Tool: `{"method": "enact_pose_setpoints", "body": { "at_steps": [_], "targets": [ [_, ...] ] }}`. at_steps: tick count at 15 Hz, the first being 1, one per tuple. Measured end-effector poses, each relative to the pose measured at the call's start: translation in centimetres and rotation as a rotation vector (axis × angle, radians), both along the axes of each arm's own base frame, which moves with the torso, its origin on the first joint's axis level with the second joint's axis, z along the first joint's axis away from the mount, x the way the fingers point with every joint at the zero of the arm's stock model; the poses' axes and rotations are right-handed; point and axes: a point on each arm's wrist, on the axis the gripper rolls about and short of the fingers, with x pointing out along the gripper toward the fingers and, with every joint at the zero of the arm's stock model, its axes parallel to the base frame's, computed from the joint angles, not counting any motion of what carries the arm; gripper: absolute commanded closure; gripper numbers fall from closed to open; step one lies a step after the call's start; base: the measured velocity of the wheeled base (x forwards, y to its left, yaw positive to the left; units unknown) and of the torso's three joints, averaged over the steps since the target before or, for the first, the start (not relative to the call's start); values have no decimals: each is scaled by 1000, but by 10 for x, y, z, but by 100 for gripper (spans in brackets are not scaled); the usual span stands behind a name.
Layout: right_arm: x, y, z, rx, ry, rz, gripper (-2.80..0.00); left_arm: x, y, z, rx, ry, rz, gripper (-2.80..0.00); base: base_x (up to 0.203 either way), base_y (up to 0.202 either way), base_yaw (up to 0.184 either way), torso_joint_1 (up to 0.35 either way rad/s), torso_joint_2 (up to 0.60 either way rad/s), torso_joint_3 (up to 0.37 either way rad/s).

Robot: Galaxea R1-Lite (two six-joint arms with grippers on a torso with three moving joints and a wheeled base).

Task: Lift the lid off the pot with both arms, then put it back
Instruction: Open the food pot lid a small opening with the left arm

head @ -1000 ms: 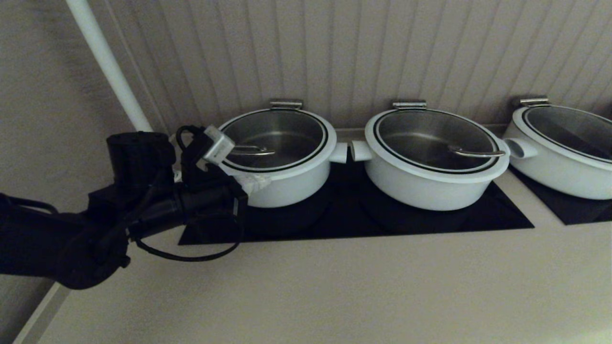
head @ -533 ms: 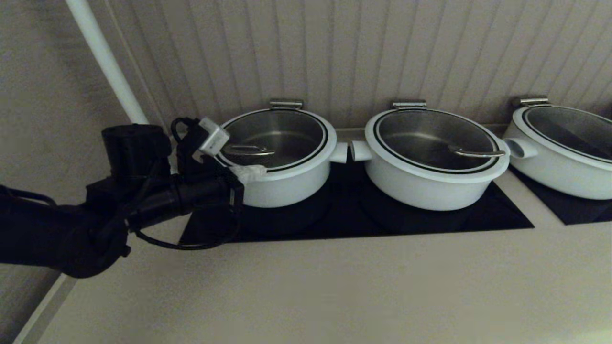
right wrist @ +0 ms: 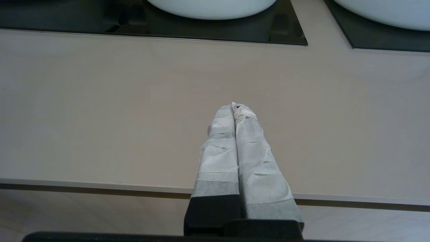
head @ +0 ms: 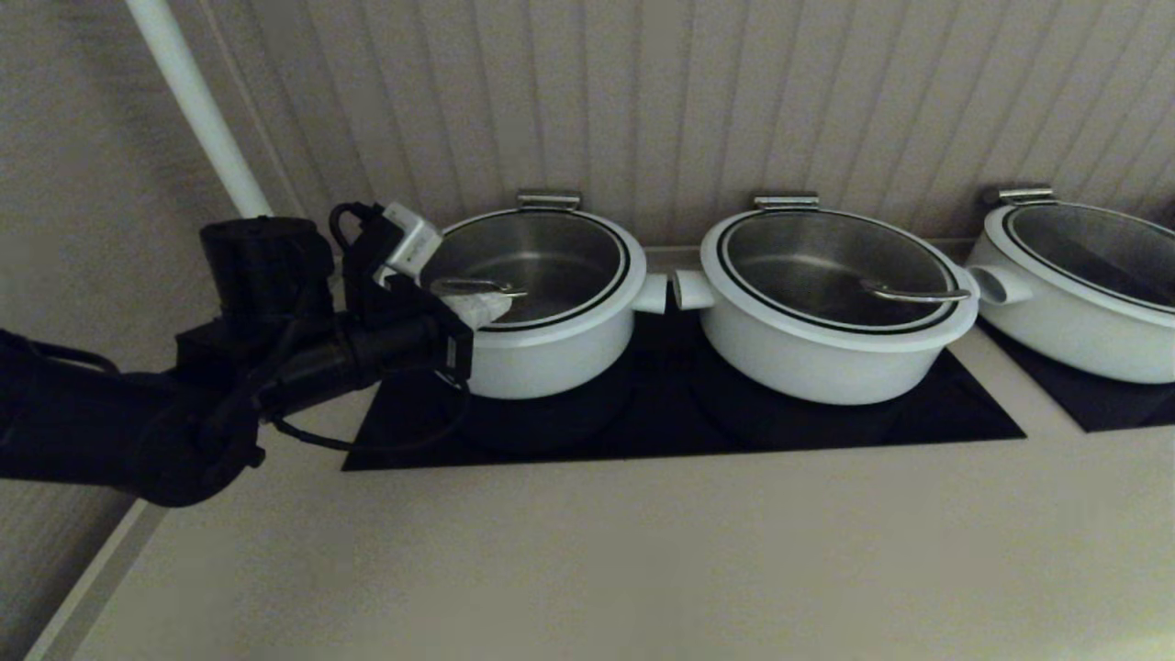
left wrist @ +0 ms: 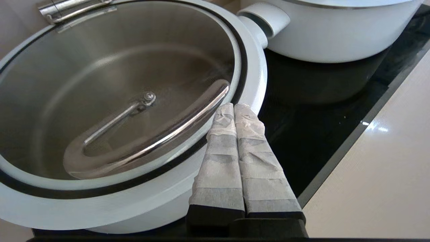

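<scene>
Left gripper [head: 485,308] clenched, empty, over near-left rim of lid [head: 532,266]. Lid seated on pot [head: 542,353], leftmost on black hob [head: 679,404]. No legible writing. Right gripper [right wrist: 234,107] clenched, empty, above tabletop [right wrist: 100,111].

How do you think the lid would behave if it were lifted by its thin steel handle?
The lid is glass, so probably rigid, fairly heavy and breakable if dropped. Its handle looks polished and rounded, so it may slip, and a grip near one end would likely tilt the lid.

Two wider white pots [head: 831,312] [head: 1083,289] with glass lids stood right along the black cooktop [head: 826,418], beige counter [head: 643,551] in front, ribbed wall [head: 734,92] behind, white pole [head: 197,110] at left
</scene>
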Motion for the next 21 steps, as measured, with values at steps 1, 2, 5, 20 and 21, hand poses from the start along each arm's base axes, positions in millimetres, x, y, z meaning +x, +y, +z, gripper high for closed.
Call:
{"method": "enact_pose_setpoints", "body": {
  "at_steps": [1,2,5,20,21],
  "targets": [
    [0,0,0,0,0,0,0,0,0,0,0,0,1,0,0,0,0,0,0,0],
    [0,0,0,0,0,0,0,0,1,-1,1,4,2,0,0,0,0,0,0,0],
    [0,0,0,0,0,0,0,-1,2,-5,6,18,6,0,0,0,0,0,0,0],
    [0,0,0,0,0,0,0,31,18,-15,58,-10,65,0,0,0,0,0,0,0],
    [0,0,0,0,0,0,0,32,22,-15,60,-10,78,0,0,0,0,0,0,0]
  ]
}}
